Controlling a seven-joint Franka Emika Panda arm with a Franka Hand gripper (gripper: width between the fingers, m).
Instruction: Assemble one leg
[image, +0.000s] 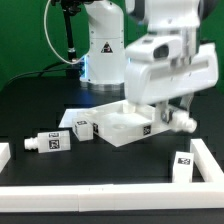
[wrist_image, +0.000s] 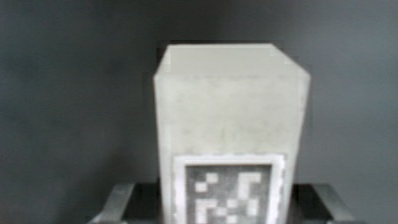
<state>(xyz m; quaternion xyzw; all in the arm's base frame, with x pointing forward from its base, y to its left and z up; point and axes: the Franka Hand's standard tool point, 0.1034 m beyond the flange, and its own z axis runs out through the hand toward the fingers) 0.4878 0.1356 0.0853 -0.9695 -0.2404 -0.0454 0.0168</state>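
Gripper: the two dark fingers are pressed against opposite sides of a small white rectangular plastic leg, pinching it at its tagged end. No gap shows between finger and leg on either side in the wrist view.

Held leg: its long axis runs level, crosswise to the way the fingers point. Its free, plain end points away from the hand. A black-and-white square tag on one long face is turned toward the wrist camera, down by the fingers.

Reference object: the large white square tray-like tabletop, lying flat on the black table.

In the exterior view the gripper hangs over the tabletop's corner on the exterior view's right. The held leg sticks out to the right of the fingers there, roughly level.

A second leg lies just beside the tabletop on the exterior view's left; contact cannot be told. A third leg lies on its side farther out on that same side, well apart. A fourth leg lies nearer the camera than the tabletop, toward the exterior view's right, apart from it.
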